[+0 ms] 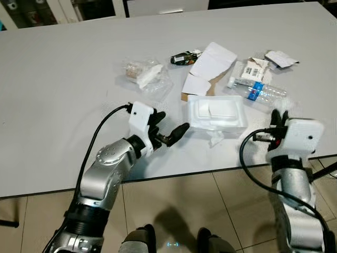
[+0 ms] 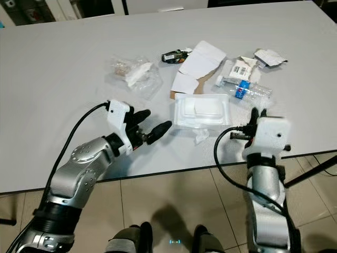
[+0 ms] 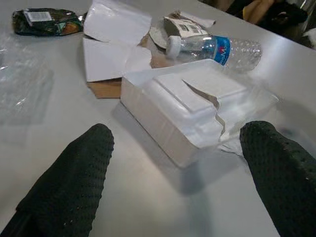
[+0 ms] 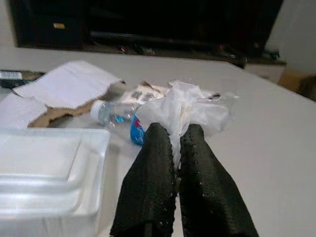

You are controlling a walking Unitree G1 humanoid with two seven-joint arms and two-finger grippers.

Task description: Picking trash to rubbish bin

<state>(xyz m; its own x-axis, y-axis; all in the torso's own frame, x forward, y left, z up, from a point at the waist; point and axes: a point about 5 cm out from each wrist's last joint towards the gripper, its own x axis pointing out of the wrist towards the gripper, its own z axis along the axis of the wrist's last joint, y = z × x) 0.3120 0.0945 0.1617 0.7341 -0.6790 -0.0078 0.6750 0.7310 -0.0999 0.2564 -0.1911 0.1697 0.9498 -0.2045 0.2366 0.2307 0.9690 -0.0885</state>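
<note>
The left tool gapes wide, aimed at the foam box just ahead on the table, ready to straddle it. The right tool pinches a tissue for binning.

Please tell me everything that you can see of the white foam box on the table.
The white foam box is a shallow takeaway container of styrofoam, lying flat near the table's front edge with its lid closed. The lid has a raised centre panel and a jagged crack. Torn cardboard lies just behind it, and a small white scrap sits at its front. The open left end effector is beside it, not touching.
</note>
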